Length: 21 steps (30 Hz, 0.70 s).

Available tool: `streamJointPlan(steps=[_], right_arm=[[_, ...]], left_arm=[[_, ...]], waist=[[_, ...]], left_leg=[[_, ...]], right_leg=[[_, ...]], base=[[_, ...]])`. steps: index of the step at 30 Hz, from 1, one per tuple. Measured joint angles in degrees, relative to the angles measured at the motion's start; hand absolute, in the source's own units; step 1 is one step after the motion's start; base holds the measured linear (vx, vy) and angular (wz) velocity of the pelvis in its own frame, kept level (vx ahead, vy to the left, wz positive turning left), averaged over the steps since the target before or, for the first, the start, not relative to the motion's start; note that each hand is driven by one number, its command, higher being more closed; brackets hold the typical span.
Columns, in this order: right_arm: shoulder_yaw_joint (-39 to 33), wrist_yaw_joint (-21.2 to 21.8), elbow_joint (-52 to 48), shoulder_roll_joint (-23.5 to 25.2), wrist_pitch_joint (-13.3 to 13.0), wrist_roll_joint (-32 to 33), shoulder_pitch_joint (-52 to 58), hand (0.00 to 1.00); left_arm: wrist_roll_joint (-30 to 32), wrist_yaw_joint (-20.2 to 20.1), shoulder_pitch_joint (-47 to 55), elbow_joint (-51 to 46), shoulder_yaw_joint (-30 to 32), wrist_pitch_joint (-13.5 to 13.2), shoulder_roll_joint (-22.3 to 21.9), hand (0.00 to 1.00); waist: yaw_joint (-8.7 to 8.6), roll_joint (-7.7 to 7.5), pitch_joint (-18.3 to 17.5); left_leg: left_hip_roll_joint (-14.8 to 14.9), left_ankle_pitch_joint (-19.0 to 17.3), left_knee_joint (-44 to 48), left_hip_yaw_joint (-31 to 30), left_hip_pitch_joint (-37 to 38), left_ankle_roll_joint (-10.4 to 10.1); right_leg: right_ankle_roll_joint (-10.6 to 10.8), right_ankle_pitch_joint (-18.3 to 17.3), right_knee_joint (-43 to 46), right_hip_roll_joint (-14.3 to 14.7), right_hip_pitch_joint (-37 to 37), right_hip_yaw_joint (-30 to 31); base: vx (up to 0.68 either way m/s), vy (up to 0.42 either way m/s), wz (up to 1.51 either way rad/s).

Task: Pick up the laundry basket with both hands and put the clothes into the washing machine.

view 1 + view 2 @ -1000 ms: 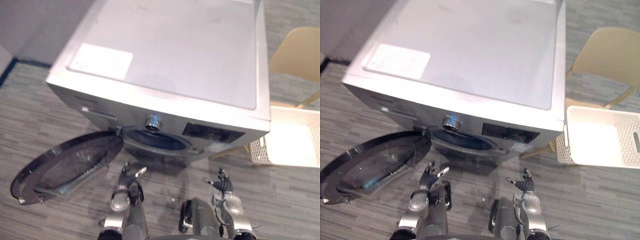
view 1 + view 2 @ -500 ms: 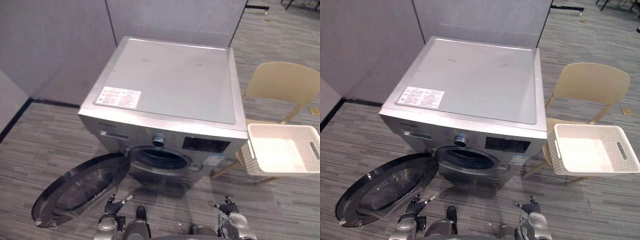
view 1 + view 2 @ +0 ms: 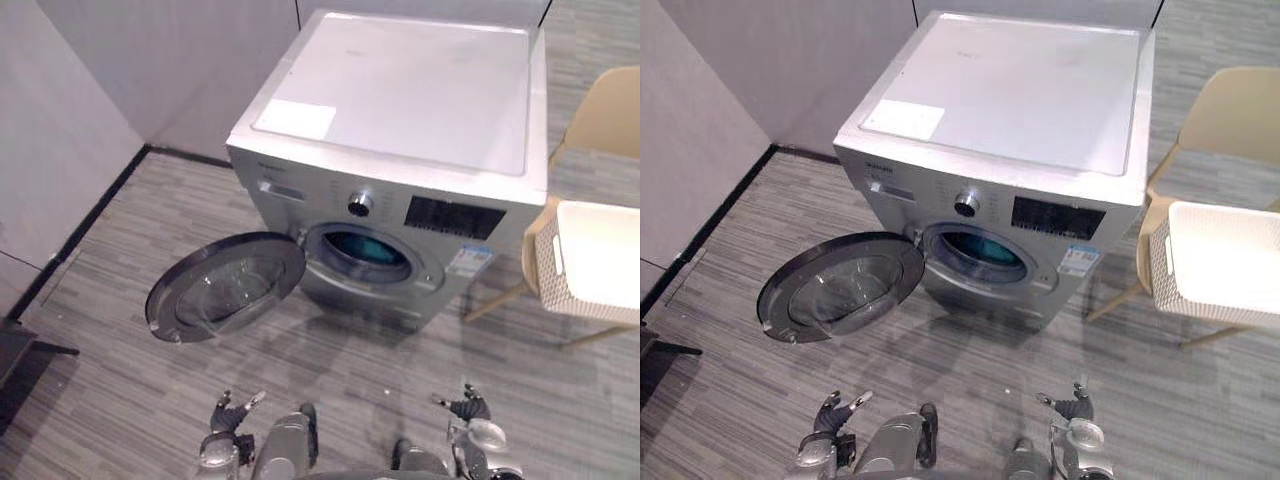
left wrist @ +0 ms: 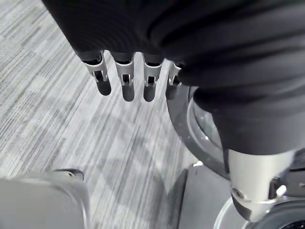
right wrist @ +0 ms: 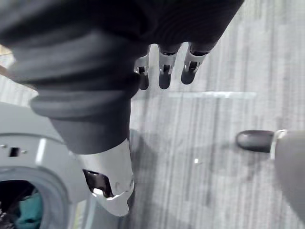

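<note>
Left hand and right hand hang empty, fingers loose and slightly spread. Ahead of them the washing machine stands open, teal cloth in its drum. Beyond the right fingers the laundry basket sits on a chair, seemingly empty. Keep the fingers clear of the door.

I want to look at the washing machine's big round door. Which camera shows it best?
The left eye view: the whole door is there, swung open, seen from above. The right eye view shows much the same. The left wrist view catches just a curved slice of its dark rim, from very close.
</note>
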Motion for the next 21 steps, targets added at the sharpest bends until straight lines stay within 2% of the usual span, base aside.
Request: streamJointPlan(steps=[2, 6, 12, 15, 18, 19, 21], right_arm=[[-0.01, -0.11, 0.11, 0.45, -0.16, 0.28, 0.67, 0.00], [0.23, -0.09, 0.49, 0.36, -0.38, 0.51, 0.48, 0.00], [0.59, -0.11, 0.42, -0.54, -0.83, 0.48, 0.21, 0.00], [0.92, -0.12, -0.19, -0.84, -1.34, 0.40, 0.40, 0.00], [1.22, -0.10, -0.60, -1.00, -2.06, 0.27, 0.12, 0.00], [1.23, -0.10, -0.69, -0.99, -2.26, -0.06, -0.44, 0.00], [1.27, -0.12, -0.86, -1.04, -2.85, -0.06, -0.87, 0.00]], left_arm=[[1.38, 0.00, -0.43, -0.94, -3.14, 0.06, 1.06, 0.00], [5.71, 0.21, -1.15, -7.78, -5.22, 0.03, 3.76, 0.00], [12.57, 3.11, -8.16, -13.18, -4.38, 0.02, 11.48, 0.00], [14.75, 6.24, -14.18, -14.60, -1.57, 0.29, 16.71, 0.00], [15.67, 9.33, -20.44, -14.77, 2.95, 0.54, 22.52, 0.00], [15.56, 10.88, -23.40, -14.70, 5.01, 0.57, 25.74, 0.00], [14.41, 12.72, -25.78, -14.37, 6.08, 0.56, 28.94, 0.00]], waist=[[-0.21, -0.82, -0.39], [-1.01, -0.83, -1.11], [-1.38, -1.14, -1.23], [-1.56, -1.95, -1.11], [-1.56, -3.39, -0.54], [-1.50, -4.41, 0.03], [-1.51, -5.30, 0.62]], left_leg=[[-1.15, 0.73, -0.79, -0.03, 0.58, 0.72], [-2.52, 2.90, -3.84, -0.01, 1.92, 1.87], [-2.60, 5.58, -8.64, 0.62, 3.00, 1.47], [-2.55, 7.10, -11.29, 0.68, 2.91, 1.31], [-2.39, 8.36, -12.88, 0.76, 0.80, 1.55], [-2.31, 8.82, -13.05, 0.76, -0.87, 1.60], [-2.15, 9.04, -13.00, 0.76, -2.22, 1.71]], right_leg=[[0.88, 2.30, -3.44, -0.58, 1.61, -0.08], [1.41, 4.43, -6.05, -1.33, 2.60, -0.04], [0.87, 7.41, -9.92, -0.45, 2.52, 0.50], [0.72, 8.37, -11.66, -0.03, 1.88, 0.52], [0.36, 9.40, -12.62, 0.46, -0.66, 0.98], [0.25, 10.20, -13.64, 0.71, -1.58, 1.01], [-0.11, 10.91, -14.18, 0.99, -2.71, 1.04]], base=[[-0.10, 0.123, 0.01], [-0.09, 0.081, 0.03], [-0.06, -0.005, -0.09], [-0.02, -0.029, -0.05], [0.01, -0.026, -0.07], [0.04, -0.024, -0.02], [0.07, -0.024, -0.02]])
